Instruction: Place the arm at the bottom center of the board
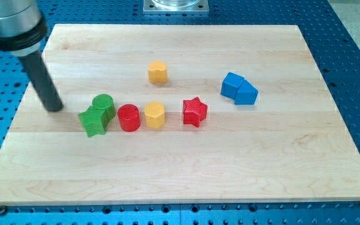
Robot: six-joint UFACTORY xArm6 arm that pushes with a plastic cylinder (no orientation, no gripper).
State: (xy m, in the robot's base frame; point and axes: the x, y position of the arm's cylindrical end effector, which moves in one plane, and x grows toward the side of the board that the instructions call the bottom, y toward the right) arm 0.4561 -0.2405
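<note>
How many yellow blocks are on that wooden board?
2. One yellow block sits alone toward the view's top, near the middle. The other yellow block is below it in the row, between the red cylinder and the red star. None appears hidden.

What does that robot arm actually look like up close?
A straight, dark, matte rod, round in section, hangs from a wider shiny silver-grey metal cylinder with a black band. My tip is plain and blunt. No cables, markings or fingers show.
</note>
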